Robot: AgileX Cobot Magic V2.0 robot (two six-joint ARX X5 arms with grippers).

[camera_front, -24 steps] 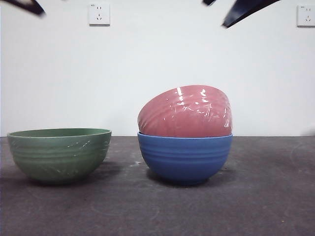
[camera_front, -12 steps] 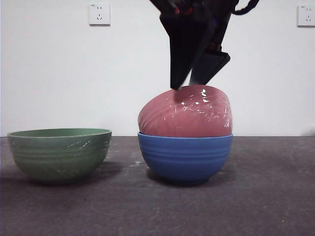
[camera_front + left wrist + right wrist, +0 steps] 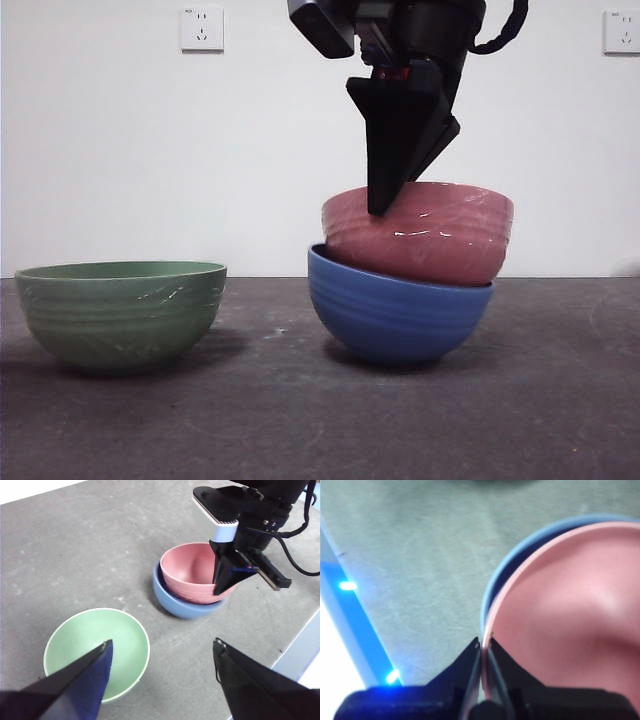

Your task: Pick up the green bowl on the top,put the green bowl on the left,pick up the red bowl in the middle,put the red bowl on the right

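Green bowl [image 3: 120,313]: we see a matt sage surface, faintly ridged, with small white scratch marks — it looks like plastic.
Red bowl [image 3: 425,240]: we see a pinkish-red wall, ridged and scuffed white, with a slight sheen outside; the inside looks smooth and matt.
Blue bowl [image 3: 395,320]: we see the same ridged make — smooth, with a soft sheen.
Table [image 3: 320,420]: we see a dark grey top, matt and slightly rough, with pale scuffs.
Right gripper [image 3: 484,645]: we see matt black jaws, hard-looking.
Left gripper [image 3: 162,652]: we see the same matt black jaws.
Wall [image 3: 120,150]: we see plain matt white.
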